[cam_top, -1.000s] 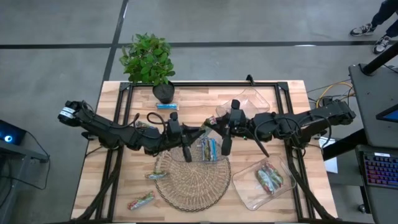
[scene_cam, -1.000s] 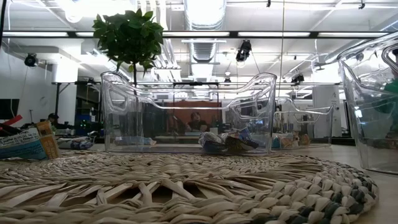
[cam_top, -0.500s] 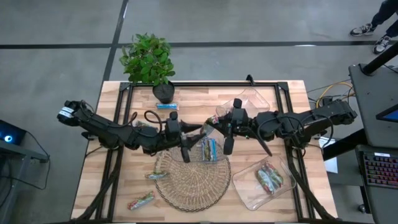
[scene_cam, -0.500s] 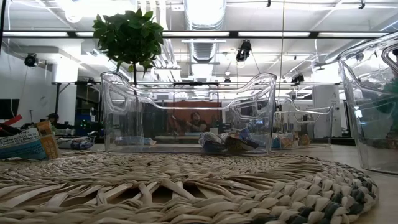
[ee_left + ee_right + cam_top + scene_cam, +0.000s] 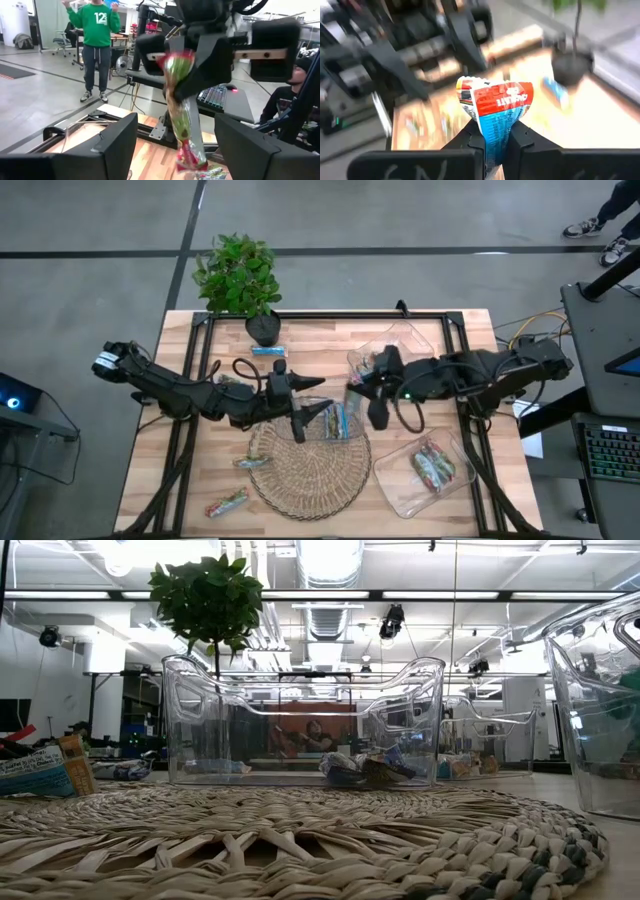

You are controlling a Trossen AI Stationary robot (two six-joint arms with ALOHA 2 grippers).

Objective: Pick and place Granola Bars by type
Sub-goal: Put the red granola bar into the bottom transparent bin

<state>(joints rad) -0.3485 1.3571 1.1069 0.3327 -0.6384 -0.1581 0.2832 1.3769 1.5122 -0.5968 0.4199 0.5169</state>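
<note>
Several Granola Bars (image 5: 337,420) already lay in the middle tray (image 5: 325,418), and more sat in the tray at four o'clock (image 5: 396,492); three loose ones waited near seven and eight o'clock, one blue at eleven. Right gripper (image 5: 493,146) was clamped on a red-and-blue bar (image 5: 496,106) just right of centre; left gripper (image 5: 172,160) stood wide, empty, facing it. Sorting seemed roughly half done

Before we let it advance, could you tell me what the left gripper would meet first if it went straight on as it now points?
Probably the right gripper and the granola bar it holds, straight ahead of the open left gripper; the gap between them is unclear.
</note>
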